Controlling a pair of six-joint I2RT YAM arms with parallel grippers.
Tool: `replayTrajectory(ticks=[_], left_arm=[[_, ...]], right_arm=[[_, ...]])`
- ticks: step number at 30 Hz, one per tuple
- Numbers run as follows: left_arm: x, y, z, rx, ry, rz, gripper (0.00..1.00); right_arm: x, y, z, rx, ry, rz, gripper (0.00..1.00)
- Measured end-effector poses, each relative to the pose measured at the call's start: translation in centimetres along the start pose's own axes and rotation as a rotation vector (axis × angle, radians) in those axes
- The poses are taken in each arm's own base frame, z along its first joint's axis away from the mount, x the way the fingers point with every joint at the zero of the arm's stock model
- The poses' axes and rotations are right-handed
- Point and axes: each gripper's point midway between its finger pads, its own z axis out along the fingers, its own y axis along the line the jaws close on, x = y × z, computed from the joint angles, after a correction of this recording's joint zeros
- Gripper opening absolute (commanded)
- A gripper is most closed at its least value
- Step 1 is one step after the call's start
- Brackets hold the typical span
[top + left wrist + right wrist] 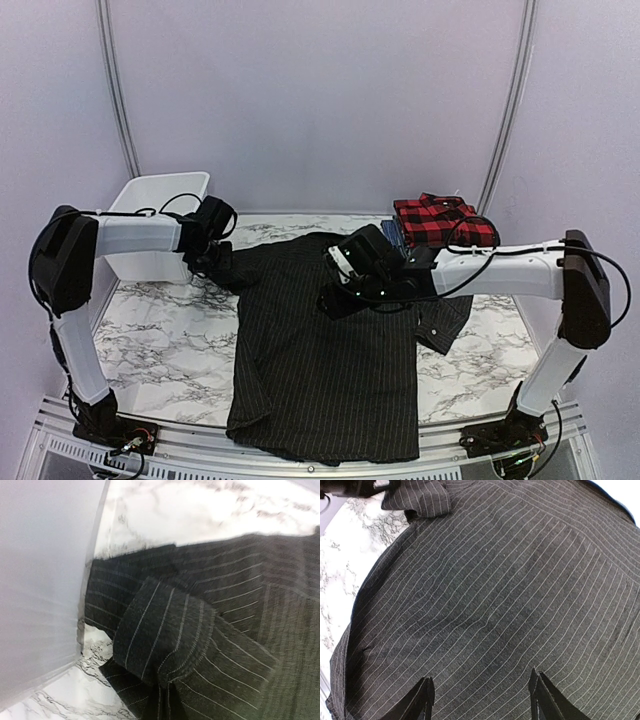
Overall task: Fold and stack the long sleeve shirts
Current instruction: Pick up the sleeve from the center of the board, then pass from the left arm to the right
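The black pinstriped shirt (320,370) lies spread across the middle of the marble table (170,340), its hem reaching the near edge and its collar end pointing far. Its right sleeve is folded in by the right side of the body.

The left end effector (215,258) sits at the shirt's far-left corner, just beside the white bin (160,215). It is fully closed. In the left wrist view its closed fingers show at the bottom centre, and a fold of the pinstriped cloth (165,635) bunches up into a ridge that runs straight toward the camera, so it appears to be pinching that fold. The bin wall (40,580) fills the left of that view, with bare table (200,510) beyond the cloth.

The right end effector (338,295) hovers over the upper back of the shirt, right of centre. In the right wrist view it (481,680) stands well open, the two dark fingers (425,697) apart above the flat striped cloth (485,580), with nothing between them.

At the far right of the table a folded red-and-black plaid shirt (440,220) rests on top of a blue checked shirt (393,235), well apart from the left arm and close behind the right forearm.
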Motion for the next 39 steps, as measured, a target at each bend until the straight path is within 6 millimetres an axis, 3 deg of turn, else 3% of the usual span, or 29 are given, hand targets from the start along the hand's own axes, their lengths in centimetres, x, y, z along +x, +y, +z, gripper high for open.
replayTrajectory(ticks=[7, 12, 16, 20, 24, 29, 35, 39], left_arm=[[-4.0, -2.7, -4.9, 0.113, -0.114, 0.023, 0.0], [-5.0, -7.1, -8.0, 0.238, -0.16, 0.123, 0.0], [-5.4, -12.1, -11.5, 0.402, -0.191, 0.217, 0.0], [-4.7, -15.2, -13.9, 0.528, -0.192, 0.28, 0.0], [-4.0, -16.5, -15.0, 0.624, -0.167, 0.32, 0.0], [-3.0, -17.7, -16.0, 0.722, -0.139, 0.36, 0.0], [-1.7, -17.9, -17.7, 0.813, -0.132, 0.41, 0.0], [-0.7, -18.1, -18.8, 0.859, -0.143, 0.462, 0.0]], right_arm=[[-0.3, -0.4, 0.0, 0.007, -0.006, -0.004, 0.61], [-1.2, -1.1, -0.2, 0.016, -0.041, 0.006, 0.63], [-3.1, -1.4, -2.2, -0.012, -0.162, -0.021, 0.74], [-6.4, -0.3, -5.4, -0.07, -0.355, -0.08, 0.84], [-9.6, 1.0, -7.6, -0.118, -0.544, -0.173, 0.92], [-11.6, 1.5, -8.0, -0.154, -0.649, -0.25, 0.93], [-14.4, -1.4, -7.1, -0.285, -0.658, -0.191, 0.93], [-15.3, -1.7, -6.8, -0.375, -0.647, -0.158, 0.93]])
